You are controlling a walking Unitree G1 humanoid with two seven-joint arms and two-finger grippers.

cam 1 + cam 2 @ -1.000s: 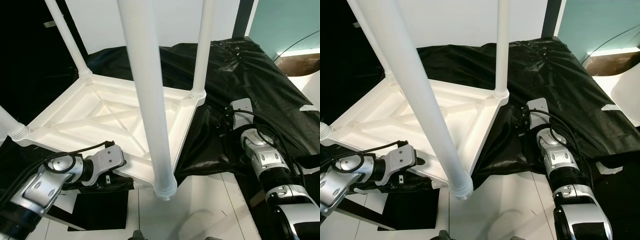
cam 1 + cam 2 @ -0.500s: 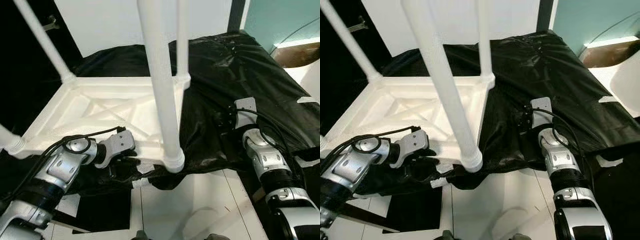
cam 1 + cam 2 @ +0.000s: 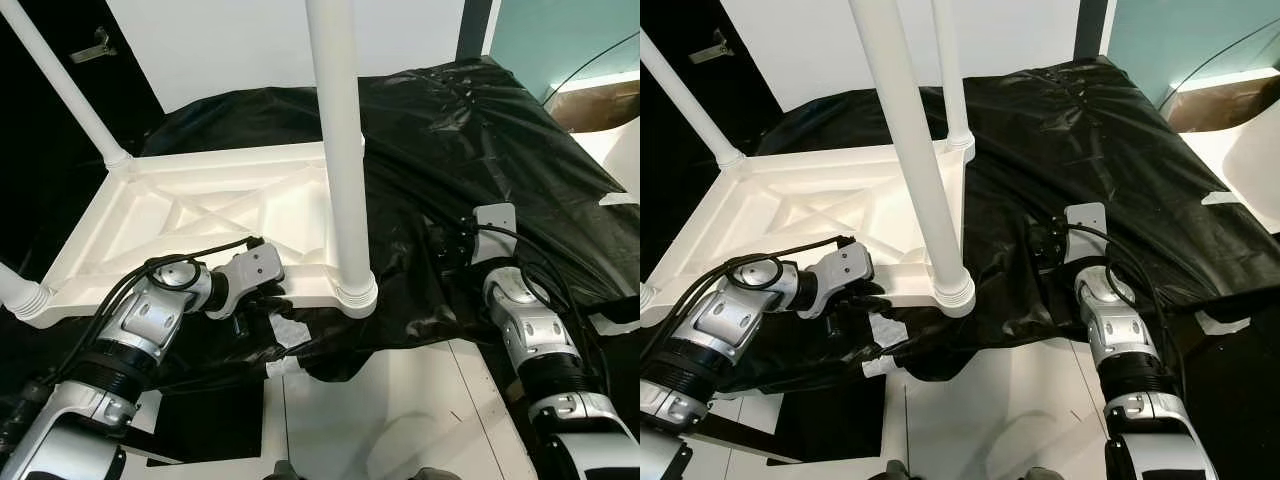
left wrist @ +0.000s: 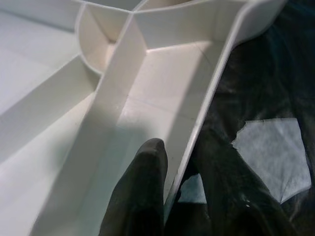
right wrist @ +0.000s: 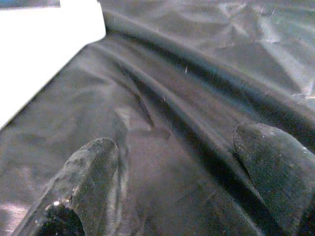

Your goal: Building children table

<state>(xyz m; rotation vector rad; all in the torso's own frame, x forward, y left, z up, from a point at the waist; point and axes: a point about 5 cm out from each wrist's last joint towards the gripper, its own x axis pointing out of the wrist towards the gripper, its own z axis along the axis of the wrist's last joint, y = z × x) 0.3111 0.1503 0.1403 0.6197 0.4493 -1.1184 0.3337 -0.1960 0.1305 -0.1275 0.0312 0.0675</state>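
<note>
The white children's table (image 3: 200, 215) lies upside down on a black plastic sheet (image 3: 470, 130), with its legs pointing up. One leg (image 3: 340, 150) rises from the near right corner and another leg (image 3: 65, 90) from the far left corner. My left gripper (image 3: 262, 300) is shut on the table's near rim (image 4: 209, 93). One black finger (image 4: 142, 191) lies inside the rim and the other outside, below it. My right gripper (image 5: 179, 167) is open just above the sheet, to the right of the table, with nothing between its fingers (image 5: 86, 172).
White tape patches (image 3: 290, 330) stick to the sheet near the front edge. White tiled floor (image 3: 400, 410) lies below that edge. A cardboard box (image 3: 605, 105) stands at the far right. A white wall (image 3: 230, 40) is behind, with a dark opening to its left.
The table has turned on the sheet, its near right corner swinging away from the camera, my left gripper moving forward with its rim. The right arm has barely moved.
</note>
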